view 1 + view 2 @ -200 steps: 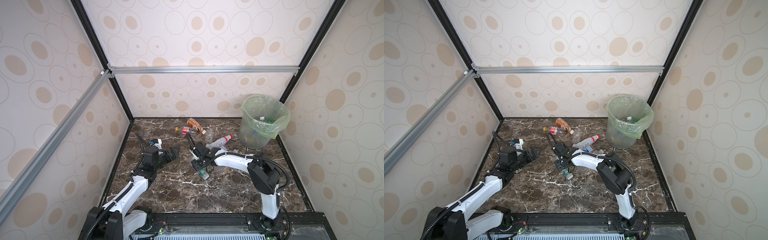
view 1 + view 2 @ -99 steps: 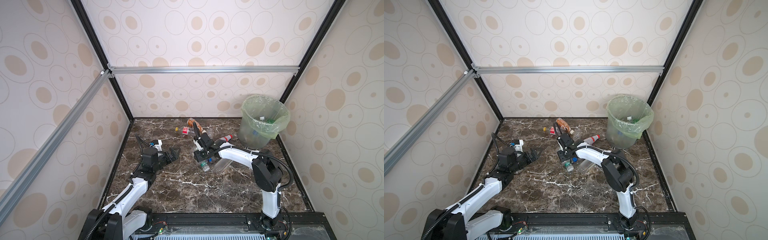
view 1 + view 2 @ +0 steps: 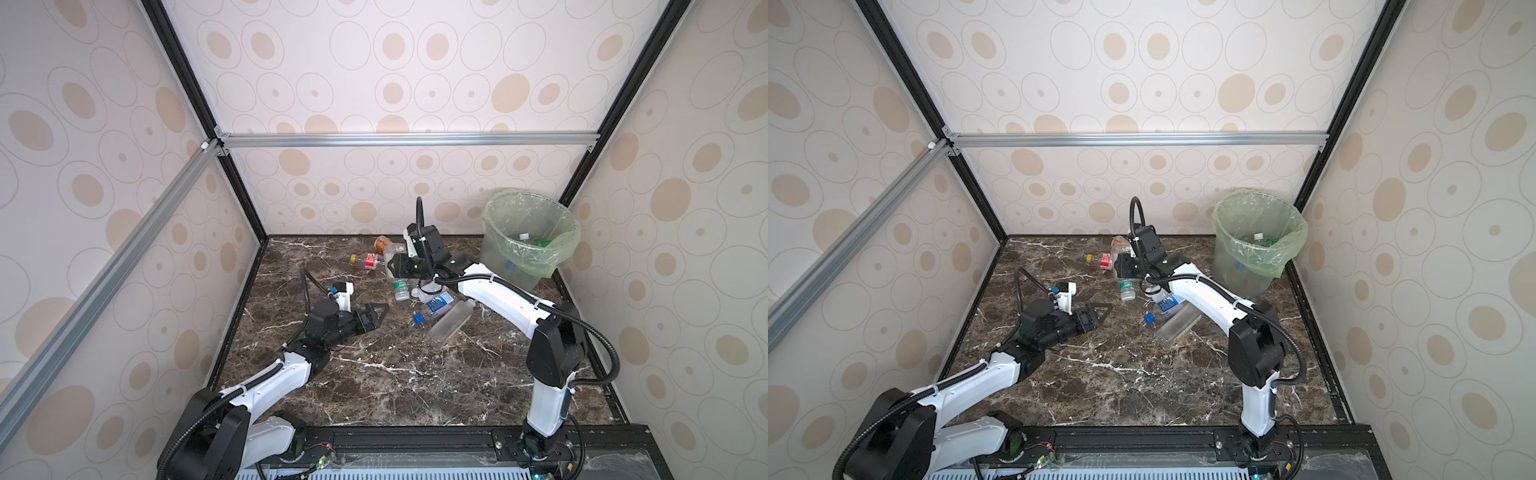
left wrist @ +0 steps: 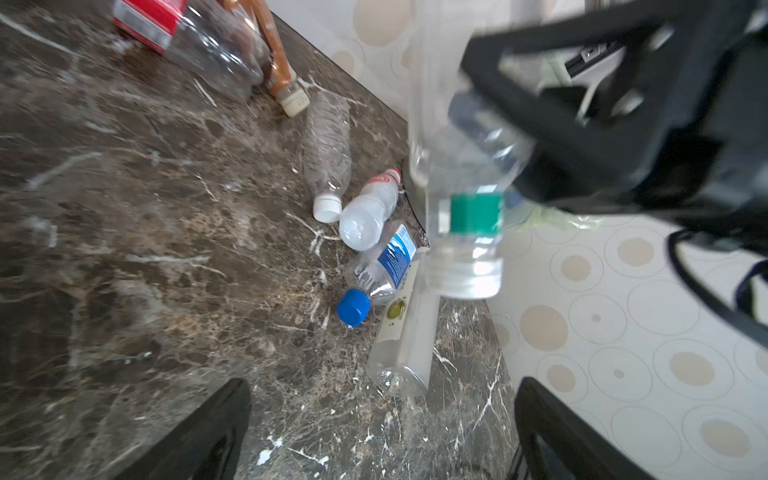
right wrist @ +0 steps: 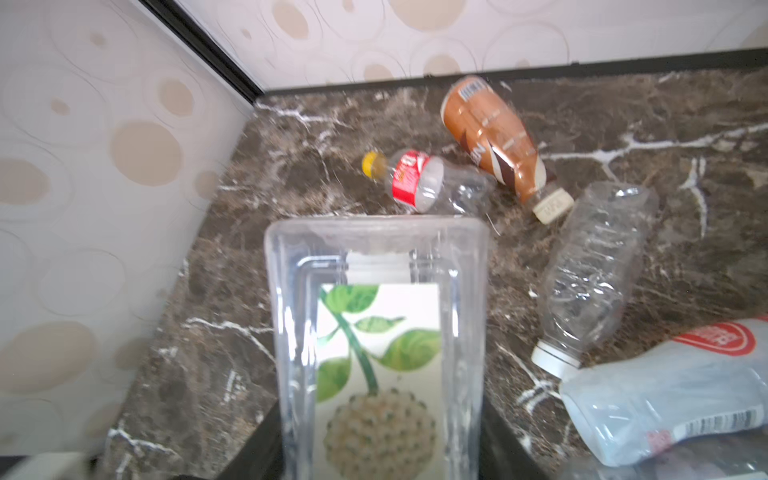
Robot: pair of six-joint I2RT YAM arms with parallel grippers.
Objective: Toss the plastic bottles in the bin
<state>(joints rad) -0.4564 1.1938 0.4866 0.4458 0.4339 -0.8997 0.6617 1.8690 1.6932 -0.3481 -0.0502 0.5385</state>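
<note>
1. I am holding a clear bottle (image 3: 400, 286) in my right gripper (image 3: 397, 266), jaws pressed against its flat sides. It is hanging above the table (image 3: 374, 374), apart from the bin (image 3: 494, 245), on the bin's side toward my left arm.
2. I am judging this step to be bringing the bottle and my open left gripper together, before any carry to the bin. The bin is standing taller than anything else here and its bag is folding over the rim, so I am planning to clear the rim from above, not from the side.
3. Loose bottles are lying near the bin's foot, between it and my gripper: a blue-label bottle (image 4: 386, 262), a long bottle (image 4: 407, 332) and a white bottle (image 5: 665, 395). I am aiming to pass over them.
4. The held bottle looks light, thin-walled and slick, so it could swivel in the grip. I am favouring a smooth pace, and parting the jaws only once my left gripper has hold of the bottle.
5. My left gripper (image 3: 372, 318) is spread wide, pinching nothing, raised well over the table and farther from the bin than my right, open for the bottle.
6. Some bottles are already lying inside the bin. A brown bottle (image 5: 490, 137), a red-label bottle (image 5: 415, 178) and a crumpled bottle (image 5: 594, 257) are waiting well apart from the bin.
</note>
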